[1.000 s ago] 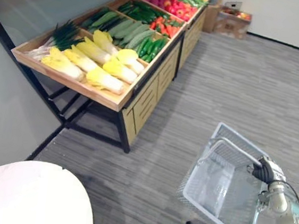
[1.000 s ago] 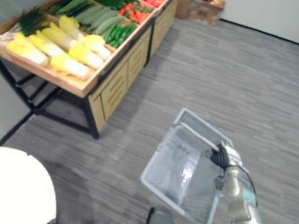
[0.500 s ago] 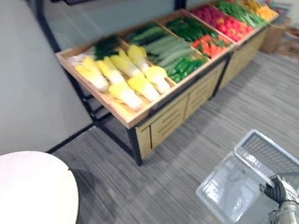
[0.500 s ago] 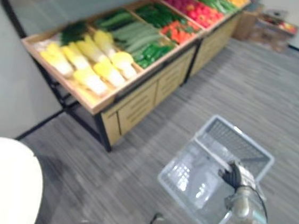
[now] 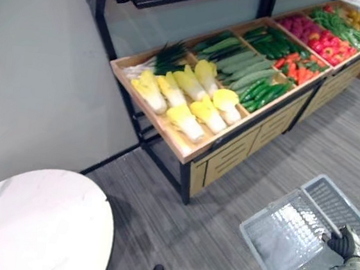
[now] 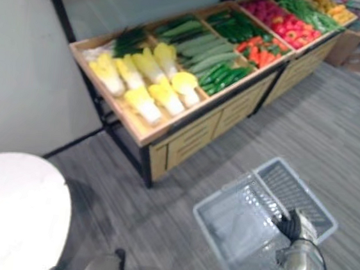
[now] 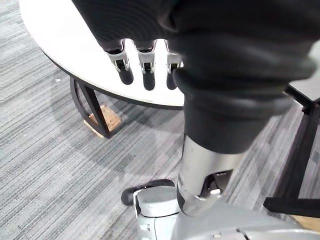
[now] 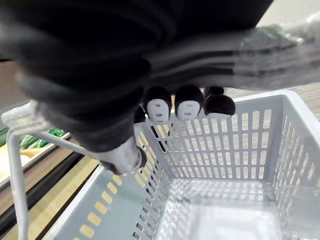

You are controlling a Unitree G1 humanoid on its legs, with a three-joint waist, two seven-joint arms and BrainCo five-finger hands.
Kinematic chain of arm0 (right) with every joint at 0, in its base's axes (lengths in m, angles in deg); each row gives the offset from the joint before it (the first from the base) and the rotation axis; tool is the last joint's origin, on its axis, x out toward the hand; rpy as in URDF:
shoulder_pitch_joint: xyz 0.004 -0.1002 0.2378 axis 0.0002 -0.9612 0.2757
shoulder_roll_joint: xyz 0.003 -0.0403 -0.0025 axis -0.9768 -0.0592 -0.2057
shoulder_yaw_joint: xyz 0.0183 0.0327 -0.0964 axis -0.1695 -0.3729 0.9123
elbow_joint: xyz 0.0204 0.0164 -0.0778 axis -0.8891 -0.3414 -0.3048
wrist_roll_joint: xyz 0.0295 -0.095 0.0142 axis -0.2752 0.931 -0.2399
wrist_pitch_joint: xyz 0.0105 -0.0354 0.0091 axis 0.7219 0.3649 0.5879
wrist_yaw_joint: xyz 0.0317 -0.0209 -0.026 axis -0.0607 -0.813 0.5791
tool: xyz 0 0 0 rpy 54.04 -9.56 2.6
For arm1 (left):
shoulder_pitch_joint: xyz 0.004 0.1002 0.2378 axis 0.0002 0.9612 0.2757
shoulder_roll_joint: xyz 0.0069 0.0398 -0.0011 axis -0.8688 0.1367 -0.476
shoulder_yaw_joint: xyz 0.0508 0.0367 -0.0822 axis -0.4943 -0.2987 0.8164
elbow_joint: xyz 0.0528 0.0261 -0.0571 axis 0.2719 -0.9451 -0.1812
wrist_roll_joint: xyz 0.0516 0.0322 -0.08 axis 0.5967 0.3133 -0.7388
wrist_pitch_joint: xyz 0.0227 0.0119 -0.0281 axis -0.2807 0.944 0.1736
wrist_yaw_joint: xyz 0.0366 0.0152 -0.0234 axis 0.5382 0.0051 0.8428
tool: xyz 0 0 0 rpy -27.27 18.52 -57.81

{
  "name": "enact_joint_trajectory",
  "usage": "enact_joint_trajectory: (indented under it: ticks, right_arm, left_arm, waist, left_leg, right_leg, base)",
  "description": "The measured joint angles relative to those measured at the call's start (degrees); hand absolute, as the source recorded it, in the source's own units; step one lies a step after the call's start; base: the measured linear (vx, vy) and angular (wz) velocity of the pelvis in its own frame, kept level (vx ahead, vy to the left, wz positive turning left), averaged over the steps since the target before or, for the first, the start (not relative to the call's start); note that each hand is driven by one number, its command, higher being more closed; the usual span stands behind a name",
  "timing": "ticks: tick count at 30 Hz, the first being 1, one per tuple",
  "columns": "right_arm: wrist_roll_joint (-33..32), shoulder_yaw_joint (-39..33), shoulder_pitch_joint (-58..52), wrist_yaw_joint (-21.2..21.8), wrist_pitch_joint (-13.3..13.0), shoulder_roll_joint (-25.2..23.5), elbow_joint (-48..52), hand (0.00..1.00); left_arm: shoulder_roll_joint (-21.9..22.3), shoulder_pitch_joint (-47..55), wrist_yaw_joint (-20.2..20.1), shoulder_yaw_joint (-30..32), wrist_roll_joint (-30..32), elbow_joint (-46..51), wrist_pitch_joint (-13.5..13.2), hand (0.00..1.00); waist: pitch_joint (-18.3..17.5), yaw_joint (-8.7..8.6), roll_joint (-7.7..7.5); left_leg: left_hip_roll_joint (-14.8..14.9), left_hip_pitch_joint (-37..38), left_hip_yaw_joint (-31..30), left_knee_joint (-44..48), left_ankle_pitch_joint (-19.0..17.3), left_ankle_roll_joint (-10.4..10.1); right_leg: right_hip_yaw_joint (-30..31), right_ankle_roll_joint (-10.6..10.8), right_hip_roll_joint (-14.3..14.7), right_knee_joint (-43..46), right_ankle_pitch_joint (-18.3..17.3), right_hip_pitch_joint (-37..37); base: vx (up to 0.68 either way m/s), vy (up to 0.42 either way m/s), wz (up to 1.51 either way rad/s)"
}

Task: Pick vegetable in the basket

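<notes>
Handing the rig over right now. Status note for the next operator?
Right hand: shut on the handle of the basket, which hangs at the robot's right, above the floor.
Left hand: open, empty, by the white table.
Vegetables: all on the stall ahead; the cabbages are in the nearest bin, greens and red ones further along.
Done: basket in hand.
Left: the basket is empty and nothing is picked. The stall looks out of reach, so probably step closer, take a vegetable with the left hand and drop it in.
</notes>
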Motion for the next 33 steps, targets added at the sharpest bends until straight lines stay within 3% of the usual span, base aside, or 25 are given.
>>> enact_joint_trajectory:
  ticks: [2, 5, 8, 10, 13, 16, 18, 21, 24, 25, 26, 27, 29, 30, 31, 32, 33]
  right_arm:
    - [0.0, 3.11, 1.48, 0.05, -0.24, -0.01, -0.74, 1.0]
    - [0.21, 5.08, 2.55, 0.05, -1.54, 0.0, -0.5, 1.0]
    - [0.72, 5.62, 2.8, 0.04, -1.39, 0.04, -0.57, 1.0]
    - [1.24, 9.47, 3.04, 0.1, -1.2, 0.03, -0.85, 1.0]
    - [2.89, 10.96, 3.4, 0.15, -1.05, 0.07, -1.05, 1.0]
    - [3.21, 10.91, 4.9, 0.12, -0.17, 0.55, -1.08, 1.0]
    - [3.21, 10.9, 5.42, 0.12, -0.04, 0.53, -1.08, 1.0]
    - [3.21, 10.88, 6.2, 0.12, -0.13, 0.5, -1.46, 1.0]
    - [3.2, 10.87, 6.79, -0.01, -0.19, 0.22, -1.88, 1.0]
    - [3.2, 10.87, 6.58, -0.09, -0.22, -0.32, -2.05, 1.0]
    - [3.19, 10.87, 5.77, -0.09, -0.23, -0.91, -2.11, 1.0]
    - [3.19, 10.79, 5.68, -0.09, -0.19, -0.83, -2.19, 1.0]
    - [3.38, 9.89, 4.86, -0.18, 0.04, 0.48, -2.24, 1.0]
    - [3.41, 9.9, 4.37, -0.13, 0.07, 0.93, -2.33, 1.0]
    - [3.42, 9.9, 3.37, -0.12, 0.36, 1.26, -2.43, 1.0]
    - [3.36, 9.9, 2.13, -0.13, 0.4, 1.86, -2.4, 1.0]
    - [3.3, 9.88, 1.44, -0.13, 0.39, 2.18, -2.29, 1.0]
  left_arm:
    - [-0.1, 0.58, -0.15, -0.11, 0.21, -1.04, 0.09, 0.0]
    - [-0.5, 2.09, -0.55, -2.17, 1.13, -1.76, 0.07, 0.0]
    - [-1.14, 1.75, -1.6, -4.83, 1.21, -3.61, 0.03, 0.0]
    - [-2.84, 1.53, -1.68, -5.78, 2.4, -3.72, 0.06, 0.0]
    - [-4.74, 1.37, -1.69, -5.16, 3.1, -3.15, 0.15, 0.0]
    - [-4.99, 0.11, -1.69, -4.82, 3.11, -2.63, 0.14, 0.0]
    - [-5.09, -0.54, -1.69, -5.41, 3.19, -2.63, 0.22, 0.0]
    - [-5.47, -0.92, -1.66, -6.95, 3.35, -2.71, 0.3, 0.0]
    - [-6.41, -1.07, -1.54, -7.6, 3.55, -2.69, 0.31, 0.0]
    - [-6.95, -0.96, -1.54, -7.92, 3.62, -2.7, 0.31, 0.0]
    - [-7.86, -0.97, -1.53, -7.85, 4.43, -2.72, 0.34, 0.0]
    - [-7.51, -1.3, -1.45, -7.81, 4.91, -2.86, 0.38, 0.0]
    - [-4.55, -1.7, -1.25, -7.73, 6.28, -3.16, 0.51, 0.0]
    - [-4.25, -1.59, -1.23, -7.71, 6.75, -3.23, 0.51, 0.0]
    - [-4.22, -1.39, -0.78, -7.69, 7.3, -3.29, 0.66, 0.0]
    - [-4.34, -1.41, -0.56, -7.72, 7.34, -3.27, 0.86, 0.0]
    - [-4.32, -1.36, -0.52, -7.69, 7.35, -3.28, 0.91, 0.0]
  waist:
    - [0.01, 0.92, 0.58]
    - [-0.59, 2.0, -0.47]
    - [-0.91, 1.74, -1.31]
    - [-1.06, 1.41, -2.33]
    - [-2.46, 1.25, -3.46]
    - [-3.18, 0.94, -4.56]
    - [-3.32, 0.8, -4.85]
    - [-3.13, 0.71, -4.69]
    - [-2.99, 0.74, -5.26]
    - [-3.19, 0.46, -6.69]
    - [-3.43, -0.17, -8.12]
    - [-3.53, -0.27, -8.08]
    - [-2.36, -0.68, -2.56]
    - [-2.07, -0.36, -1.65]
    - [-1.9, -0.56, -1.17]
    - [-1.51, -0.73, -1.56]
    - [-1.24, -0.68, -1.71]
  left_leg:
    - [0.51, 1.16, 1.85, 0.58, -4.0, 0.35]
    - [0.12, 1.75, 6.84, 1.38, -7.07, 0.6]
    - [-0.84, 2.1, 10.42, 1.43, -9.1, 1.66]
    - [-0.46, 3.98, 13.86, -0.37, -9.01, 1.71]
    - [-0.16, 6.04, 17.6, -4.03, -7.32, 3.07]
    - [0.03, 6.02, 20.79, -6.73, -5.78, 4.13]
    - [0.23, 6.19, 22.3, -7.71, -5.16, 4.43]
    - [1.52, 7.3, 24.66, -8.2, -4.65, 3.62]
    - [3.2, 9.34, 26.17, -9.95, -3.06, 0.88]
    - [3.24, 10.13, 26.2, -10.56, -2.5, -0.77]
    - [3.55, 10.16, 25.06, -10.45, -2.26, -2.7]
    - [4.65, 10.28, 24.58, -10.47, -2.06, -3.7]
    - [11.01, 9.66, 21.75, -9.85, 0.22, -5.49]
    - [12.18, 9.36, 20.58, -8.3, 0.7, -5.39]
    - [13.34, 6.55, 17.49, -3.06, 2.8, -3.1]
    - [13.4, 3.94, 15.52, 1.64, 6.23, 1.88]
    - [13.39, 3.07, 15.15, 3.58, 8.11, 4.54]
  right_leg:
    - [2.57, 0.69, -0.02, -0.63, 0.92, -0.3]
    - [8.47, 0.84, -1.59, 1.1, 1.14, -4.34]
    - [12.56, -0.96, -2.85, 5.63, 0.8, -8.5]
    - [13.86, -3.28, -2.84, 13.43, 2.39, -14.33]
    - [10.42, -4.88, -2.58, 10.24, 7.59, -15.2]
    - [11.04, -4.93, -1.91, 4.91, 14.21, -16.38]
    - [12.22, -4.4, -1.99, 5.27, 15.36, -18.15]
    - [10.59, -5.16, -3.21, 6.72, 13.91, -20.25]
    - [9.84, -4.63, -4.61, 5.42, 14.24, -21.23]
    - [10.39, -4.03, -5.36, 5.38, 14.67, -20.94]
    - [10.04, -0.55, -5.76, 5.21, 10.47, -19.85]
    - [9.36, 1.6, -5.11, 4.67, 7.97, -19.12]
    - [5.29, -0.53, 0.71, 7.46, 4.14, -19.13]
    - [4.84, -1.25, 1.48, 8.89, 2.97, -19.08]
    - [3.48, -2.35, 1.43, 11.56, 0.65, -18.78]
    - [1.7, -3.09, 0.68, 12.5, -0.63, -17.21]
    - [0.84, -3.49, 0.62, 12.27, -0.93, -15.99]
  base:
    - [0.04, 0.16, -0.5]
    - [-0.02, 0.154, -0.86]
    - [0.02, 0.136, -0.74]
    - [0.02, 0.121, -0.73]
    - [0.06, 0.084, -0.66]
    - [0.01, 0.064, -0.49]
    - [-0.04, -0.002, -0.38]
    - [-0.03, -0.108, -0.4]
    - [0.02, -0.225, -0.3]
    - [0.05, -0.404, 0.02]
    - [0.07, -0.428, 0.09]
    - [0.07, -0.446, 0.12]
    - [0.05, -0.387, 0.13]
    - [0.04, -0.349, 0.32]
    - [0.07, -0.407, 0.51]
    - [0.05, -0.337, 0.66]
    - [0.06, -0.383, 0.65]
